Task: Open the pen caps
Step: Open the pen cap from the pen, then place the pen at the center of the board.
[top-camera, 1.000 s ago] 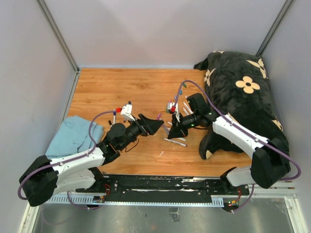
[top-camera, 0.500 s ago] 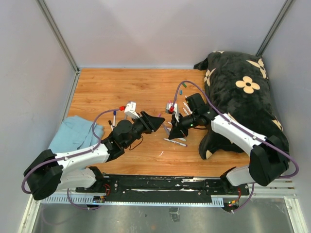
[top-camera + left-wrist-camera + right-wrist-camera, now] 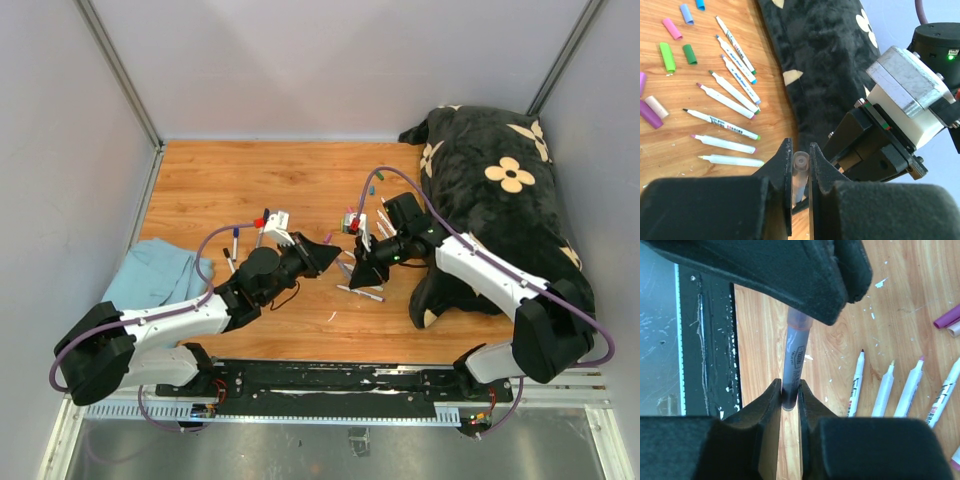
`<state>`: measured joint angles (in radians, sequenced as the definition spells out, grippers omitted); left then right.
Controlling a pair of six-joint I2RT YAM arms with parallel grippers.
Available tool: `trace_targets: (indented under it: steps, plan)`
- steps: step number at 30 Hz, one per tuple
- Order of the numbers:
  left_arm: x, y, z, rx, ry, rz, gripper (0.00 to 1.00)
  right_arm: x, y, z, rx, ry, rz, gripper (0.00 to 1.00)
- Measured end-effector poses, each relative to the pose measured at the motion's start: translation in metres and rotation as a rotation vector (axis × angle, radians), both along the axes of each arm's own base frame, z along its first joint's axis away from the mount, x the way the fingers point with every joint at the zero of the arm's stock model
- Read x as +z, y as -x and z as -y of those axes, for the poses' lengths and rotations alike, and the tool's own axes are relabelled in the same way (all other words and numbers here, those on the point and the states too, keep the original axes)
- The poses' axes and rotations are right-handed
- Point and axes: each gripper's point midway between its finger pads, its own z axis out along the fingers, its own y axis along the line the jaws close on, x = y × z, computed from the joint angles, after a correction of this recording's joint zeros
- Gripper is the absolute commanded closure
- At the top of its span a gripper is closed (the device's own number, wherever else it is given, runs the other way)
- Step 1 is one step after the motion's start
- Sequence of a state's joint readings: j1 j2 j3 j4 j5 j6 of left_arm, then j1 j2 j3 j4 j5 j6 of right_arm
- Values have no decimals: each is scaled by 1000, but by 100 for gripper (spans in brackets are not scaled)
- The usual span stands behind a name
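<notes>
A grey pen (image 3: pixel 794 357) spans the gap between my two grippers above the wooden table (image 3: pixel 250 190). My right gripper (image 3: pixel 790 395) is shut on the pen's pale grey rear end. My left gripper (image 3: pixel 800 150) is shut on its pale translucent pen cap (image 3: pixel 801 162). From above, the left gripper (image 3: pixel 325 252) and the right gripper (image 3: pixel 358 270) meet tip to tip. Loose pen caps lie on the wood: pink (image 3: pixel 672 28), green (image 3: pixel 667 56), dark green (image 3: pixel 689 54), blue (image 3: pixel 686 13), purple (image 3: pixel 649 113). Several uncapped white pens (image 3: pixel 727 95) lie beside them.
A black plush cushion with cream flowers (image 3: pixel 500 200) fills the right side, close behind the right arm. A light blue cloth (image 3: pixel 150 280) lies at the left edge, with a few pens (image 3: pixel 235 245) near it. Grey walls enclose the table.
My left gripper has moved right to the held pen and gone from open to shut on its cap. The right gripper has stayed in place holding the barrel.
</notes>
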<state>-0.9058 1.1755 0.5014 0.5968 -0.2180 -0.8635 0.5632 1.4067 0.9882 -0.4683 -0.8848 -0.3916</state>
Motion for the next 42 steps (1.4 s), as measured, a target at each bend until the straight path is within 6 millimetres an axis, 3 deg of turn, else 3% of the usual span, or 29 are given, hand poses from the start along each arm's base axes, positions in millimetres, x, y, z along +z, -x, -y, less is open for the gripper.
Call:
trace_targets:
  steps: [4,8,10,13,17,23,28,31,33,39,42]
  plan:
    - [0,2,1,-12,11,-4,100,8,6,-5,31,-46,-21,55]
    - [-1,8,3,-40,46,-9,100,22,8,-11,48,-107,-20,55]
    - [0,9,5,-48,56,-7,100,29,7,-15,47,-138,-19,57]
    - [8,10,7,-60,86,10,100,33,5,-19,40,-162,-27,69]
    - [14,12,7,-69,123,27,100,34,3,-22,25,-171,-42,97]
    - [12,12,-1,-31,95,49,100,29,0,-24,3,-167,-90,99]
    - [29,-2,-28,35,98,78,100,37,-7,-36,37,-220,-51,99]
    - [61,-50,-97,294,154,145,100,28,1,-31,42,-201,-112,99]
    - [70,-61,-121,370,171,163,100,24,6,-30,49,-189,-132,99]
    - [73,-56,-128,374,168,162,100,7,10,-24,66,-104,-76,99]
    - [58,-50,-129,364,142,135,100,-11,13,-23,91,-2,-14,98]
